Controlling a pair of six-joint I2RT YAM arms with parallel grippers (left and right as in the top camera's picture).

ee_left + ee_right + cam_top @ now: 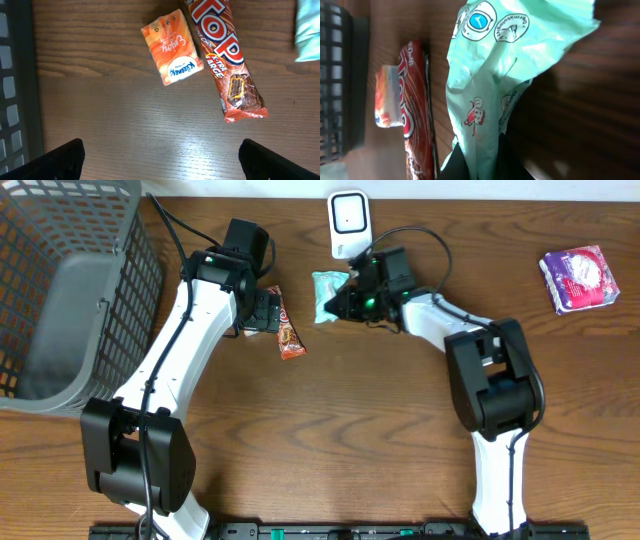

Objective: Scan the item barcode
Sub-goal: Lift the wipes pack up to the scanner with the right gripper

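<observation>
Between the right gripper (476, 161) fingertips: pinching one edge of a mint-green packet (495, 85), pressed tight on the film, with the rest fanning out crinkly ahead of the pads. Comes in off the right arm (480, 370), bent at the elbow and pointing leftward across the table (380, 430). Can't tell if the packet's lifted or resting on the wood. Just past those fingers, a white scanner (347, 222) standing at the far edge.

Over at the left gripper (160, 162): fingers (60, 160) spread wide, gripping nothing, hovering above the tabletop. Ahead of those open tips, an orange tissue pack (172, 49) lying flat just beside a chocolate bar (227, 65).

Out beyond the left arm (170, 350), a grey basket (60, 290). Well off behind the right fingers, a purple packet (580, 278). Brown wood grain all round.
</observation>
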